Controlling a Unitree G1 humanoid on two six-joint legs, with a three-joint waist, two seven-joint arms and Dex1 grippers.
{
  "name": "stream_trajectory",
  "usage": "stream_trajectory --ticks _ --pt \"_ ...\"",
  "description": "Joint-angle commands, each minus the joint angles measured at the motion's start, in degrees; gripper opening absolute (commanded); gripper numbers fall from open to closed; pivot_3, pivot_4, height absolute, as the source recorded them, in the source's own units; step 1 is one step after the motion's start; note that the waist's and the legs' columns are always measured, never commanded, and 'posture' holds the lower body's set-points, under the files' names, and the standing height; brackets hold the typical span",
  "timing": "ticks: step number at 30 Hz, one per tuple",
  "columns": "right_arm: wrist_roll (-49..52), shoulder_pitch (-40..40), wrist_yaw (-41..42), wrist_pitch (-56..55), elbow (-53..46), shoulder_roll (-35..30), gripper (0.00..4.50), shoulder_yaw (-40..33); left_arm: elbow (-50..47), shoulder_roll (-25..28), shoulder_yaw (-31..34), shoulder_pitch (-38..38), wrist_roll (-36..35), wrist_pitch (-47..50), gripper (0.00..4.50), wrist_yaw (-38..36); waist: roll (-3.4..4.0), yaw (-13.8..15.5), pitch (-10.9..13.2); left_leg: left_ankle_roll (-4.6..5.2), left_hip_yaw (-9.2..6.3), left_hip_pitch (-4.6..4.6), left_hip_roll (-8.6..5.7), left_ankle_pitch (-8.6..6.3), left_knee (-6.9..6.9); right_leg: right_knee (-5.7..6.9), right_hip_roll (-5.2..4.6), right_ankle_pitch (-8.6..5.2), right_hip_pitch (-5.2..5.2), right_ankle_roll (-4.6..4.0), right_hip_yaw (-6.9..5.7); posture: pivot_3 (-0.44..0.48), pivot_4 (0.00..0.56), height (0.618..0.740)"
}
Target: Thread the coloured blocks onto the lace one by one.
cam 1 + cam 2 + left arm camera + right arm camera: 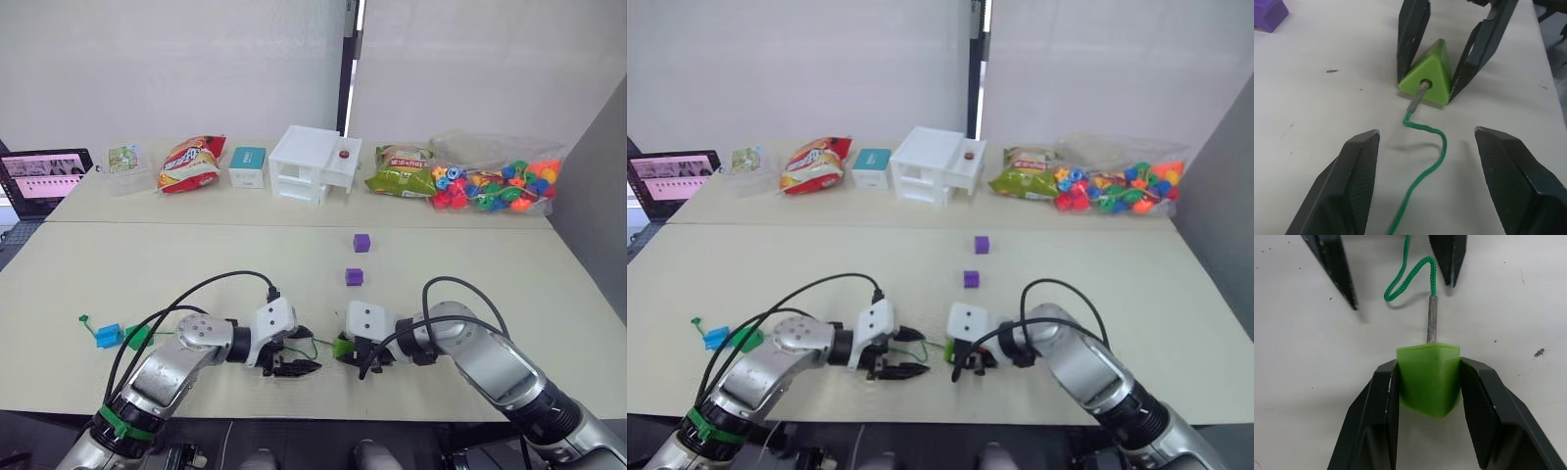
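We grip the light green block point(1428, 379) in our right gripper point(1428, 382) near the table's front edge point(294, 416), the lace point(1425, 161) tip in its hole. Our left gripper point(1425, 181) stands open astride the lace. Two purple blocks point(355, 277) lie at twelve o'clock amid bare table.

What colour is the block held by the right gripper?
Light green; the right wrist view shows it best, clamped in the right gripper.
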Motion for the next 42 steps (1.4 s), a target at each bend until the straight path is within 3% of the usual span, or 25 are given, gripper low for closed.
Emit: stream_trajectory --ticks 1,3,12,13,32,39,42 --pt "-0.57 1.44 0.15 2.21 1.12 -1.60 1.31 0.79 0.53 -0.63 -0.47 -1.35 0.67 -0.18 3.27 0.05 -0.01 0.04 0.00 0.00 0.00 0.00 0.00 0.00 0.01 0.00 0.00 0.00 0.01 0.00 0.00 0.000 0.150 0.740" --pt "-0.45 1.34 0.14 2.35 1.01 -1.57 1.31 0.70 1.06 -0.59 -0.86 -1.70 0.91 0.07 3.00 -0.25 -0.01 0.03 0.00 0.00 0.00 0.00 0.00 0.00 0.00 0.00 0.00 0.00 0.00 0.00 0.00 0.000 0.150 0.740" --pt "-0.22 0.94 -0.03 2.87 0.76 -1.40 1.31 0.25 2.15 -1.22 -2.94 -0.83 3.46 -1.57 0.09 0.02 -0.01 0.02 -0.02 0.00 0.00 0.01 0.00 0.00 0.00 0.00 0.00 0.00 0.01 0.00 0.00 0.000 0.150 0.740" --pt "-0.19 0.89 -0.04 2.91 0.82 -1.37 1.31 0.20 2.45 -1.33 -3.01 -0.91 3.67 -1.78 0.04 0.05 -0.01 0.02 -0.02 0.00 0.00 0.01 0.00 0.00 0.00 0.00 0.00 0.00 0.01 0.00 0.00 0.000 0.150 0.740" --pt "-0.50 0.98 -1.21 3.37 1.12 -0.37 1.31 0.40 2.47 -0.53 -2.58 -4.56 3.69 -2.47 0.04 -4.13 -0.01 -0.13 -0.03 0.00 -0.01 0.04 0.01 0.00 0.00 -0.04 0.02 0.00 0.09 0.01 -0.01 0.000 0.150 0.740" --pt "-0.43 0.90 -1.50 3.19 1.45 -0.15 1.31 0.18 1.82 2.41 0.14 -5.93 2.55 -0.24 2.13 -5.56 -0.01 -0.19 -0.03 0.00 -0.01 0.05 0.01 0.00 0.00 -0.05 0.02 -0.01 0.08 0.01 -0.01 0.000 0.150 0.740" --pt "-0.47 0.79 -1.53 3.20 1.53 -0.03 1.31 0.21 1.80 2.89 0.71 -6.39 1.83 -0.18 2.13 -6.09 -0.01 -0.25 -0.03 0.00 -0.01 0.05 0.02 0.00 -0.01 -0.03 0.03 -0.01 0.08 0.01 -0.01 0.000 0.150 0.740"
